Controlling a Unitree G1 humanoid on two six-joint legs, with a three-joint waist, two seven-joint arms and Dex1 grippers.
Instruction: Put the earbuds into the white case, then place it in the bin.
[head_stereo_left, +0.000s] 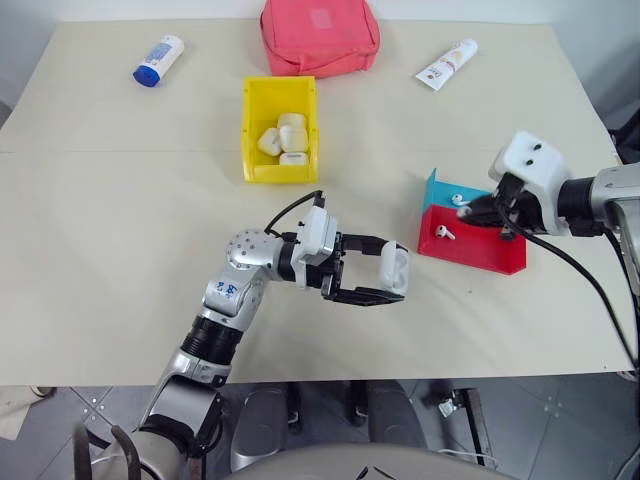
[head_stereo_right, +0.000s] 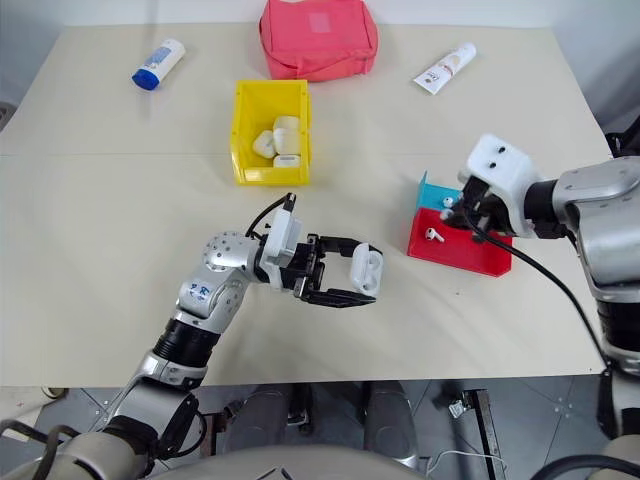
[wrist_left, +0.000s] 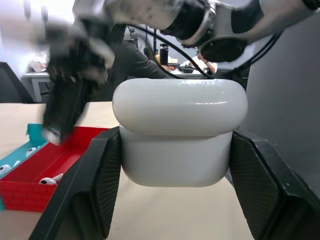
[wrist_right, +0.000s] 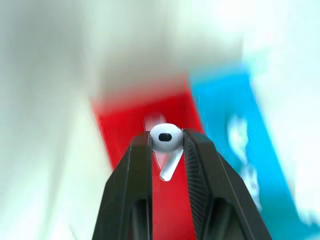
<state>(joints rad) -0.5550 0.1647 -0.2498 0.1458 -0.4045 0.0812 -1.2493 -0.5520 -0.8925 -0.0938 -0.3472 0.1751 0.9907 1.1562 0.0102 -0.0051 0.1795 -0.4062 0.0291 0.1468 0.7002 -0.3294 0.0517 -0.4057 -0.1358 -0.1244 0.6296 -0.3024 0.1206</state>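
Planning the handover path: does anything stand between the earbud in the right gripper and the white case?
Nothing visible does. The right gripper pinches an earbud above the red tray; bare table separates it from the white case in the left gripper.

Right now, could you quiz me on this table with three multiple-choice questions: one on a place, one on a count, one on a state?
1. Where is the pink pouch?
A. Beyond the yellow bin, at the table's far edge
B. Inside the red tray
C. Beside the blue-capped bottle

2. How many white cases lie in the yellow bin?
A. One
B. Four
C. Seven

3. What does the right tool hold?
A. Nothing
B. A tube
C. An earbud

Answers:
1. A: the pouch lies straight behind the bin.
2. B: four pebble shapes cluster inside.
3. C: its fingers pinch an earbud above the red tray.
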